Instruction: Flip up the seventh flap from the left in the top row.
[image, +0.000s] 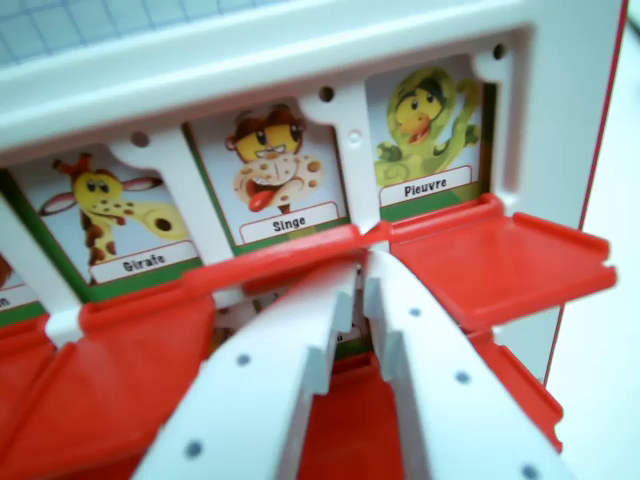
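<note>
In the wrist view, the white claw (362, 268) is seen nearly closed, a narrow slit left between its tips, pressed against the hinge edge of the red flap (300, 262) below the Singe card (272, 170), nothing gripped.

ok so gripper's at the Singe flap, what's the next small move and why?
Probably a short lift with the tips. The gripper looks nearly closed, its tips at the hinge edge of the red Singe flap, which lies folded down below the Singe card. The Pieuvre flap beside it is also down. Whether the tips are under the flap isn't clear, so go slowly.
</note>
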